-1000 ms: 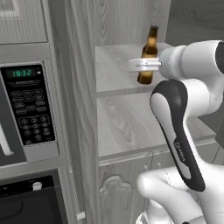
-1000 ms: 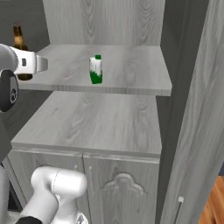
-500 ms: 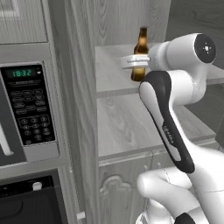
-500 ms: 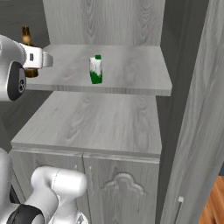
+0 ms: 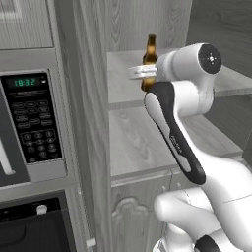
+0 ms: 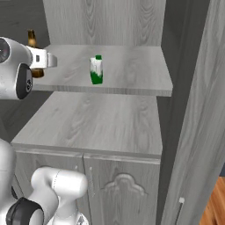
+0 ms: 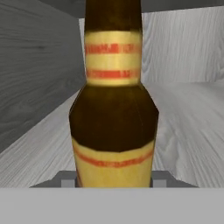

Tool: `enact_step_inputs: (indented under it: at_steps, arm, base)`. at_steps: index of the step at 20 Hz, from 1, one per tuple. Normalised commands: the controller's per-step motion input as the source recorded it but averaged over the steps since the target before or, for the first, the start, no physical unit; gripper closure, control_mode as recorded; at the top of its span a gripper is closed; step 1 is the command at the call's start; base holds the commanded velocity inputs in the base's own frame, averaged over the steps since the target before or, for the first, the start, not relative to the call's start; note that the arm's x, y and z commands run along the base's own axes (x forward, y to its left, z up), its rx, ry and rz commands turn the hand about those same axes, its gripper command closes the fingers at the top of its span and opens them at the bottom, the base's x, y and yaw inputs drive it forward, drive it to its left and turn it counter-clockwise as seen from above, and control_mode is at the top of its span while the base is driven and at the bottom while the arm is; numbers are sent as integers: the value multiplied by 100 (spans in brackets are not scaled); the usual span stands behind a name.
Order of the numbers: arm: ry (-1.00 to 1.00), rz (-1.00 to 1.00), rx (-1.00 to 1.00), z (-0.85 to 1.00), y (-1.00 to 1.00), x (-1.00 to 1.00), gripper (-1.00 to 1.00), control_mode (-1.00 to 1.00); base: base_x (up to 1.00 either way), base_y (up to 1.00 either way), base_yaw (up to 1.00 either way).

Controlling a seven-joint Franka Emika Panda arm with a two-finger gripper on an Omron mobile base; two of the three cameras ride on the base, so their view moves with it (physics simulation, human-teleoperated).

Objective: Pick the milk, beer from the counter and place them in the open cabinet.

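Over the last second the arm has swung the beer (image 5: 149, 58) leftward and inward in the left base view, from beside the cabinet's right portion to a spot over the left end of the upper shelf, and the elbow has folded up in front of the lower shelf; in the right base view the bottle has moved rightward from the far left edge, while the milk has not shifted. At the far left of the left base view a microwave (image 5: 29, 123) with a lit green display sits in the wall unit, with a dark oven (image 5: 34, 229) below it. Just to its right stands the side wall of the open cabinet (image 5: 88, 123), grey wood grain, with two flat shelves and arched-panel doors below. The pincer (image 5: 140, 72) is closed on the beer at its lower body, holding it upright over the left end of the upper shelf; whether the bottle's base touches the shelf cannot be told. In the hand view the beer (image 7: 113, 100) shows brown glass with amber, red-striped labels between the finger tips. In the right base view the beer (image 6: 33, 48) is at the left, and the milk (image 6: 96, 70) stands upright on the same upper shelf, well apart to its right, near the shelf's middle.
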Motion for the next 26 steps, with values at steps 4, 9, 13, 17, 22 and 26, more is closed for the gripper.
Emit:
enact_step_inputs:
  at_steps: [4,9,13,17,22,26]
  arm:
    - [-1,0,0,0,0,40,100,-100]
    - [0,0,0,0,0,29,100,-100]
    - [0,0,0,-8,0,3,100,-100]
    - [0,0,0,-18,0,0,100,-100]
    - [0,0,-1,-17,0,6,100,-100]
    - [0,0,-2,-16,0,9,100,-100]
  base:
    - [0,0,0]
    - [0,0,0]
    - [0,0,0]
    - [0,0,0]
    - [0,0,0]
    - [0,0,0]
